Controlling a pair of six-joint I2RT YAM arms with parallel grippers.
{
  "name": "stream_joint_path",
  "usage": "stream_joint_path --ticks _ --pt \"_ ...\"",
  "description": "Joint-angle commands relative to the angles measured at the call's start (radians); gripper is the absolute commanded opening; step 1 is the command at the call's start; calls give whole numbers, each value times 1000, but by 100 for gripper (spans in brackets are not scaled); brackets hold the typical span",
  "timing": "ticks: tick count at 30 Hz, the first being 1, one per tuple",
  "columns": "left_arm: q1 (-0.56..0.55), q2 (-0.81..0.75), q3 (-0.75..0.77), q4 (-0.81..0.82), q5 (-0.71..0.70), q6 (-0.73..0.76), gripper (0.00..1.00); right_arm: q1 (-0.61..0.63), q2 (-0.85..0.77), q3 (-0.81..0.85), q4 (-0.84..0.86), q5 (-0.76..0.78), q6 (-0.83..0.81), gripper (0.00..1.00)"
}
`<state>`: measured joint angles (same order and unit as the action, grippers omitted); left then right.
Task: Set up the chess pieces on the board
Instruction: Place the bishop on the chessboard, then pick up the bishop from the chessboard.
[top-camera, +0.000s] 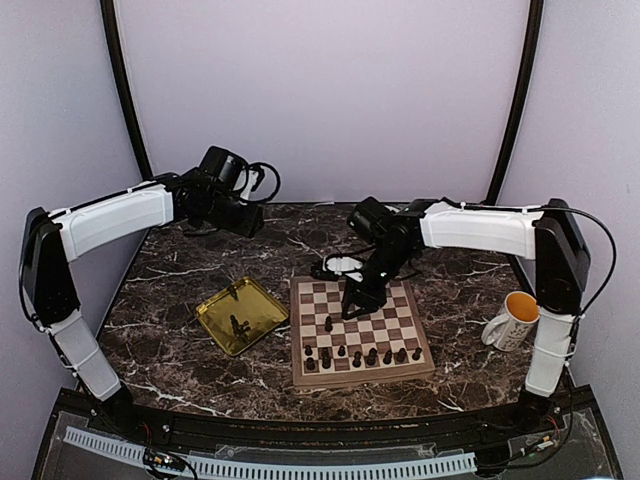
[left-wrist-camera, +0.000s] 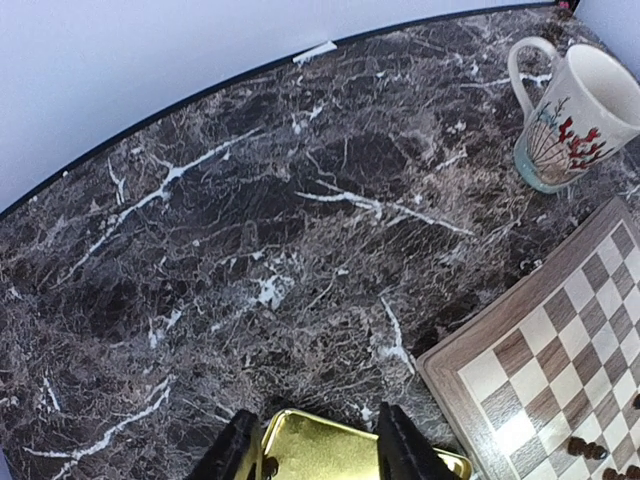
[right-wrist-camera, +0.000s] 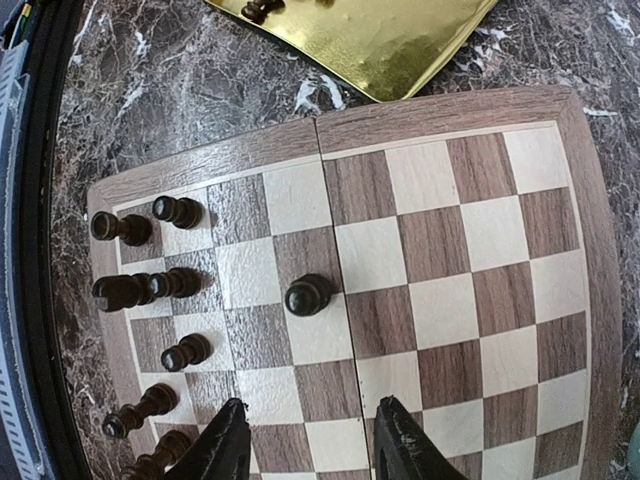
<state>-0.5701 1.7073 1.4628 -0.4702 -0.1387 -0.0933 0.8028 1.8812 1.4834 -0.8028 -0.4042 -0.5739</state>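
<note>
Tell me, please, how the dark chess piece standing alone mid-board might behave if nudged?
The small dark round-headed chess piece stands upright and slim, so it would probably tip rather than slide. Its rounded body might roll on the chequered wooden board.

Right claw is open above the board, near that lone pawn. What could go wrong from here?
1. The right claw hangs open close to the lone pawn; a sideways swing could topple it.
2. The other pieces stand crowded along the near edge of the board, so setting another among them may knock neighbours.
</note>
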Motion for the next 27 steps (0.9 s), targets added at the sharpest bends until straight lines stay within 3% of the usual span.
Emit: stream_joint_path --ticks 1,13,27 --pt "9 -72 -12 72 5 -22 41 39 58 83 -24 46 22 43" --pt "21 -86 -11 54 24 -41 42 83 182 181 -55 47 22 40" --pt "23 -64 -7 42 47 -43 42 98 215 208 -55 56 43 18"
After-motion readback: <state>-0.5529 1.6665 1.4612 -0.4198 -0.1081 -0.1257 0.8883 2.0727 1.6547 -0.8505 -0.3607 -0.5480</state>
